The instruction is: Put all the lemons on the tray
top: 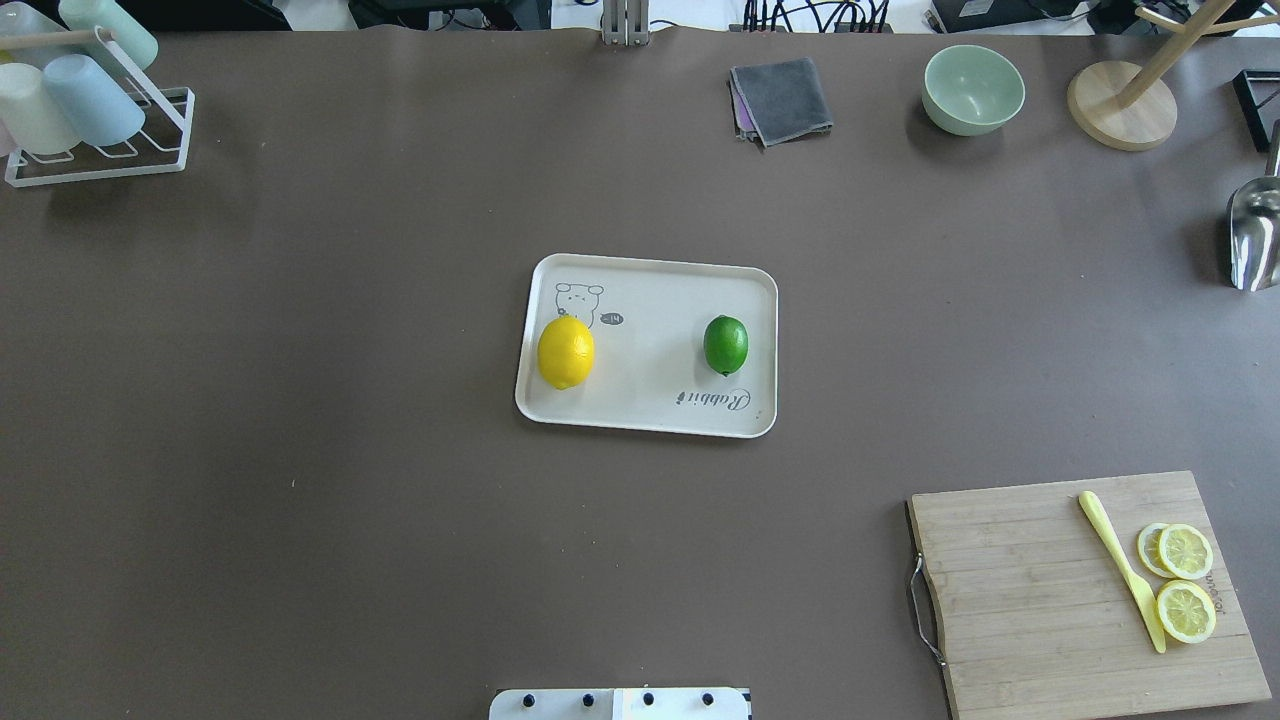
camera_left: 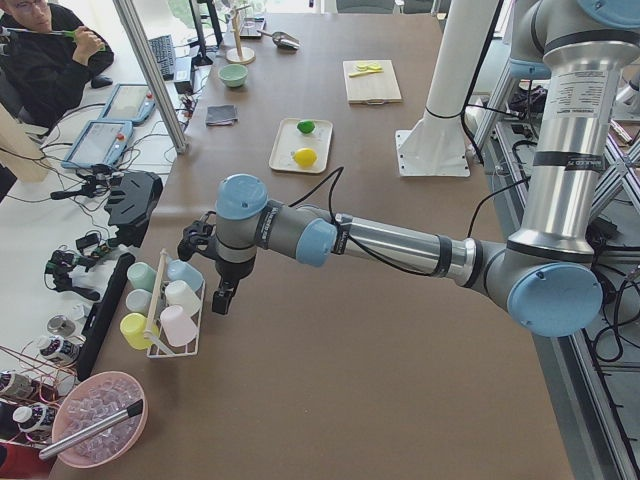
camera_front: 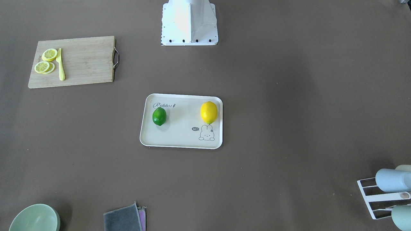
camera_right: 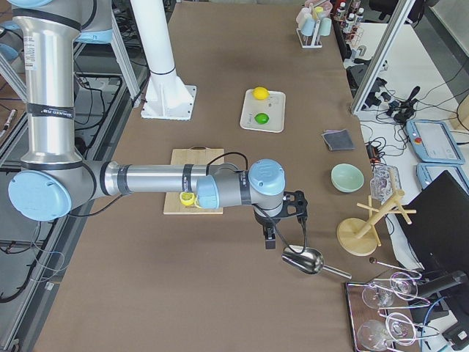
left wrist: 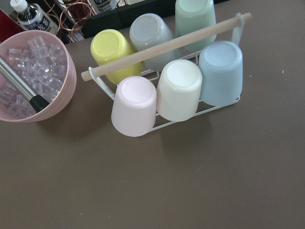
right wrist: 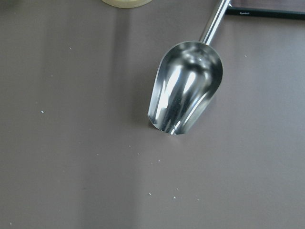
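We see bright, even light over the table [top: 300, 400], with only soft, faint shadows. Just beside the right gripper [camera_right: 270, 237], the steel scoop [right wrist: 185, 86] carries sharp white streaks of glare, in crisp focus. Near the left gripper [camera_left: 222, 297], the cups [left wrist: 178, 90] cast a soft-edged shadow. The robot base [camera_front: 189, 22] is washed out white. Both side views look stretched toward their edges.

Big matte brown tabletop [top: 300, 500] with soft glare patches across it. Aluminium post [camera_left: 150, 75] on one long edge, a white side bench [camera_left: 30, 230] full of cables, and a guy in black [camera_left: 45, 50] sitting there.
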`<state>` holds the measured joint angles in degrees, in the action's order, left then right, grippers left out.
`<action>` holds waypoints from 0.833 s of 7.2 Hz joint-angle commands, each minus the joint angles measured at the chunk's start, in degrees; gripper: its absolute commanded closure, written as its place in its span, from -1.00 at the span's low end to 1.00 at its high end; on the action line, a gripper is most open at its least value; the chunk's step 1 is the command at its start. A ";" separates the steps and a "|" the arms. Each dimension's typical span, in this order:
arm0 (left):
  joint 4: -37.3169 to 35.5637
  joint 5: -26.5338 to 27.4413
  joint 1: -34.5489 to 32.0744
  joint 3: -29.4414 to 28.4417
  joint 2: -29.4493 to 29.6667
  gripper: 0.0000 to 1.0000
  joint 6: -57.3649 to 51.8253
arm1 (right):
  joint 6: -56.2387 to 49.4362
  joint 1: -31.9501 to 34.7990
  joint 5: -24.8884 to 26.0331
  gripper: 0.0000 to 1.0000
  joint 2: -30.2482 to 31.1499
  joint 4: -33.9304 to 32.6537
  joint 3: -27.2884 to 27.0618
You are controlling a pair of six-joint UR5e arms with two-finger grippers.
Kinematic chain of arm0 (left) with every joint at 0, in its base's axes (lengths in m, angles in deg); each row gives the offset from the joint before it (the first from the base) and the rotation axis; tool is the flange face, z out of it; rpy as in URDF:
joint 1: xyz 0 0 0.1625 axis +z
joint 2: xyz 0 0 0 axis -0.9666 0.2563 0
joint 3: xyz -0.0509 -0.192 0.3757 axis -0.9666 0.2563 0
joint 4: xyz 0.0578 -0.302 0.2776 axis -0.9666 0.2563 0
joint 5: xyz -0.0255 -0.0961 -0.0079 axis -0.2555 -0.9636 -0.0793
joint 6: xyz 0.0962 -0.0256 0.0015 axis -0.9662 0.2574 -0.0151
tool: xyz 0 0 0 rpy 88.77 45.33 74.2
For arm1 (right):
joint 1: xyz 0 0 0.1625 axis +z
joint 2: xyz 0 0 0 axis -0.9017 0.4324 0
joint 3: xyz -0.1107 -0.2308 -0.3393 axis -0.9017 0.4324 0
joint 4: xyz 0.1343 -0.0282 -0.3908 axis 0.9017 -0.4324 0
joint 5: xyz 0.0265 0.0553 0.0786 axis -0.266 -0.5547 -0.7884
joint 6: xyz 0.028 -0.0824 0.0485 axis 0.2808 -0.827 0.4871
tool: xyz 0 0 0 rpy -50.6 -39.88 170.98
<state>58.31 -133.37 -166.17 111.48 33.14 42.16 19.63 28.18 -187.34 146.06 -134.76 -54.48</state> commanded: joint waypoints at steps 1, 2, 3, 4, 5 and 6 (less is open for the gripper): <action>-0.02 -3.29 -1.96 -1.05 -3.23 -0.96 -0.99 | -7.19 3.33 0.25 -1.00 1.46 -13.62 -4.67; 0.16 -3.30 -1.96 -0.61 -5.26 -0.96 -0.99 | -7.20 2.98 0.69 -1.00 4.26 -13.84 -5.40; -0.01 -3.30 -2.14 -0.52 -5.71 -0.96 -0.90 | -7.11 2.98 0.86 -1.00 4.54 -13.93 -5.41; -0.10 -3.12 -2.14 -0.95 -5.63 -0.96 -0.90 | -6.76 2.98 1.65 -1.00 3.94 -14.02 -5.23; -0.10 -3.12 -2.14 -1.05 -5.63 -0.96 -0.90 | -6.32 2.98 2.27 -1.00 3.50 -13.93 -5.32; -0.27 -3.12 -2.23 -1.05 -5.71 -0.96 -0.90 | -6.23 2.89 2.79 -1.00 2.97 -13.93 -5.14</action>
<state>58.18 -136.50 -168.33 110.50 27.53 41.26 13.15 31.15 -185.24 149.60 -148.67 -59.72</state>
